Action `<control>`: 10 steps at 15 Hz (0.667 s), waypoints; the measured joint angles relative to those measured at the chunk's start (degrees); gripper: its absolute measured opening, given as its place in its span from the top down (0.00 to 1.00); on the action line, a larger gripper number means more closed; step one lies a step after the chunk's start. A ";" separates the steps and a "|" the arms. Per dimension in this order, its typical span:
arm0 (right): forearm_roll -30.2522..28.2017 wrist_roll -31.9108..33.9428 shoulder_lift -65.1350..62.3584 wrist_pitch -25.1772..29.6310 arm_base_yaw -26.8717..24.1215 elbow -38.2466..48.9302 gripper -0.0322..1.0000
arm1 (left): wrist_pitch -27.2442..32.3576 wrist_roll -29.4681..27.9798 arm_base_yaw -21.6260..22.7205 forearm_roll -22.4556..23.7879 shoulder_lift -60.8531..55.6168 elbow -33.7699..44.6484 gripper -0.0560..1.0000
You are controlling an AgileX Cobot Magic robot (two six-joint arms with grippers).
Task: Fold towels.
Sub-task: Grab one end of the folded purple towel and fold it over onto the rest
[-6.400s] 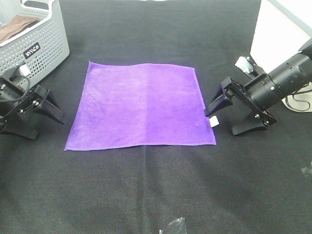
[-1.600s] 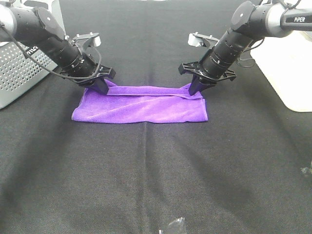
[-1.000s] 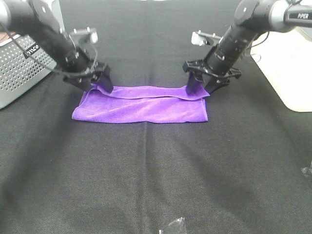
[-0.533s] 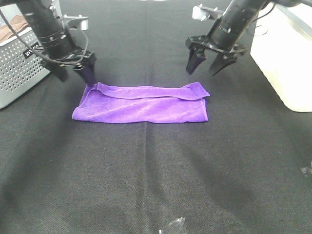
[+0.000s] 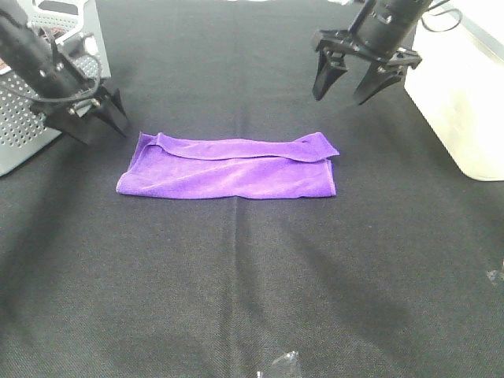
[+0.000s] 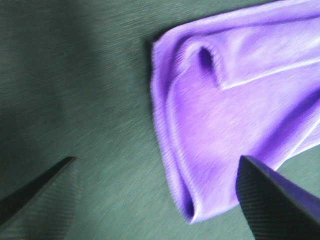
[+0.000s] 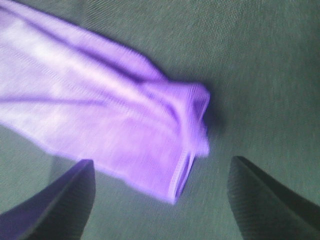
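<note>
The purple towel [image 5: 228,167] lies on the black table, folded in half into a long strip, with its top layer's far edge rumpled at both ends. My left gripper [image 5: 102,132] is open and empty, just off the towel's left end. My right gripper [image 5: 340,94] is open and empty, raised above and behind the right end. The left wrist view shows the towel's left end [image 6: 225,115] between the open fingers [image 6: 275,200]. The right wrist view shows the right end [image 7: 100,115], blurred, below my open right gripper [image 7: 162,161]. The white tag is hidden.
A grey perforated basket [image 5: 75,27] stands at the back left behind the left arm. A white box [image 5: 465,94] stands at the right edge. A small clear object [image 5: 279,366] lies at the front edge.
Both grippers have let go of the towel's far edge and opened. The left one drew away to the left, the right one rose up and back. The towel stays folded in half.
</note>
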 joint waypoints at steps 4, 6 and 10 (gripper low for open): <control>0.74 0.23 -2.46 0.11 0.00 0.40 0.29 | 0.06 0.46 0.00 -2.23 4.13 -0.06 0.22; 0.97 0.23 -2.52 0.11 0.00 0.40 0.29 | 0.06 0.29 0.00 -2.29 4.30 -0.11 0.22; 0.97 0.23 -2.52 0.17 0.00 0.63 0.29 | -0.29 -2.98 -0.57 -1.95 4.47 -0.34 0.22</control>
